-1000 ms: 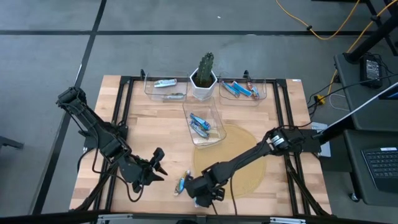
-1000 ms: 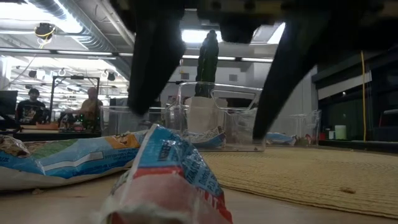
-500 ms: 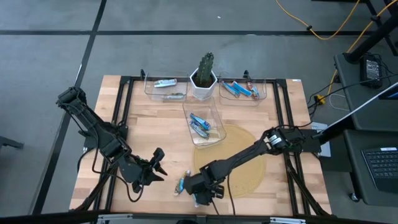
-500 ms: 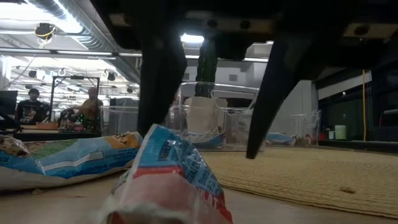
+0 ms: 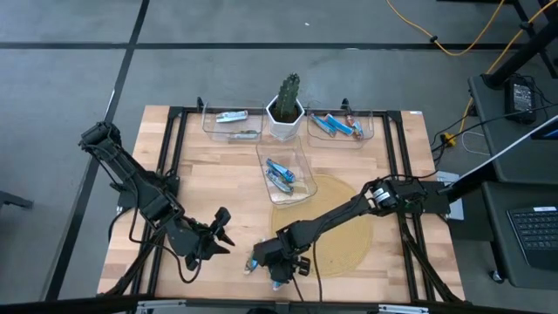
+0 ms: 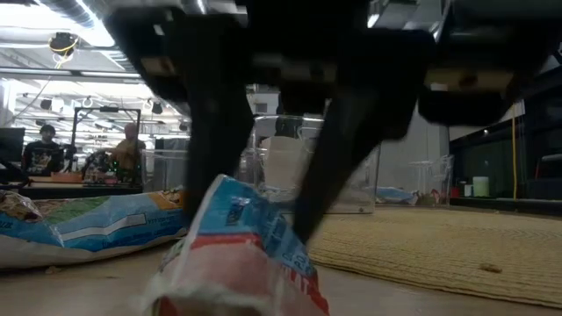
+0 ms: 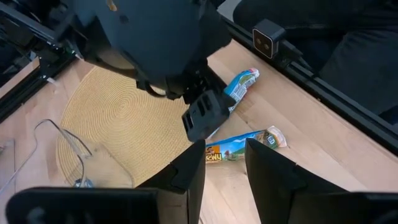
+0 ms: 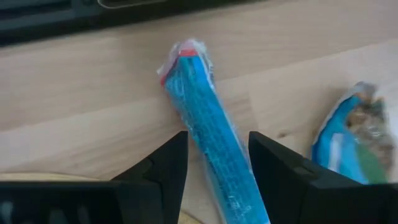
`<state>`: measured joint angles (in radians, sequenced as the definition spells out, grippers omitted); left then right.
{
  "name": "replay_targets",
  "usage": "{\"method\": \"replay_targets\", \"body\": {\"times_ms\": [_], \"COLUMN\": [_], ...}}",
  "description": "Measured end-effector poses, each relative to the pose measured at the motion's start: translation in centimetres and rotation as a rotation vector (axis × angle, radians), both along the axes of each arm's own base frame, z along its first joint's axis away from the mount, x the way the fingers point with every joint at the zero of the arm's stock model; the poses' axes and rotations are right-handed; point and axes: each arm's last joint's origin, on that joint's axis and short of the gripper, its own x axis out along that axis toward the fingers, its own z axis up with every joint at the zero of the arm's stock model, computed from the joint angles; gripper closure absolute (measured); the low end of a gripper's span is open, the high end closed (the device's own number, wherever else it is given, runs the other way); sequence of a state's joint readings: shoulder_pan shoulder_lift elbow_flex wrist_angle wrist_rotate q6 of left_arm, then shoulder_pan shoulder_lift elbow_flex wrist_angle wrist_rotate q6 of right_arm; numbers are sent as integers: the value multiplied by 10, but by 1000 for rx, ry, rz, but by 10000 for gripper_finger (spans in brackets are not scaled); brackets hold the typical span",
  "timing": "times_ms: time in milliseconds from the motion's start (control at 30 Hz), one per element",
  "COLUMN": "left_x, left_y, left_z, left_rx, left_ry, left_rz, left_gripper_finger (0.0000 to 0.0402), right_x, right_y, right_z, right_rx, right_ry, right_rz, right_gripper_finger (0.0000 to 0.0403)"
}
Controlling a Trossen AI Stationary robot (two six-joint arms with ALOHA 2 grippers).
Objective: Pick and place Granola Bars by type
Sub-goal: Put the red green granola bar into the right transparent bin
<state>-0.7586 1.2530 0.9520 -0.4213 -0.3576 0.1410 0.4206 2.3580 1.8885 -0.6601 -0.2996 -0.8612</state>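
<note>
Low in the frame, the right gripper has its spread jaws on both sides of a blue granola bar lying on the surface, ready to pinch it, while the left gripper waits nearby, jaws a little apart.

Grey floor with dark seams around the wood table, yellow cable snaking off, and behind it an open office with ceiling strip lights, ducting, and people sitting at desks.
</note>
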Motion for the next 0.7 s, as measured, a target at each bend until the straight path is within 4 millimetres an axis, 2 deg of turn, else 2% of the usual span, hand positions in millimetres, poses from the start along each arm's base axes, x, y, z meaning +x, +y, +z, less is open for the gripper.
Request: {"method": "replay_targets", "body": {"times_ms": [433,700], "left_x": [0,0], "left_y": [0,0], "left_z": [0,0], "left_rx": [-2,-2], "left_ry": [-2,-2], "left_rz": [-1,-2], "left_gripper_finger": [295,300], "right_x": [1,1], "right_y": [1,0], "right_z": [-5,-5], "right_rx": [6,4], "right_ry": [10,10], "right_rz": [5,4], "right_gripper_finger": [234,298]}}
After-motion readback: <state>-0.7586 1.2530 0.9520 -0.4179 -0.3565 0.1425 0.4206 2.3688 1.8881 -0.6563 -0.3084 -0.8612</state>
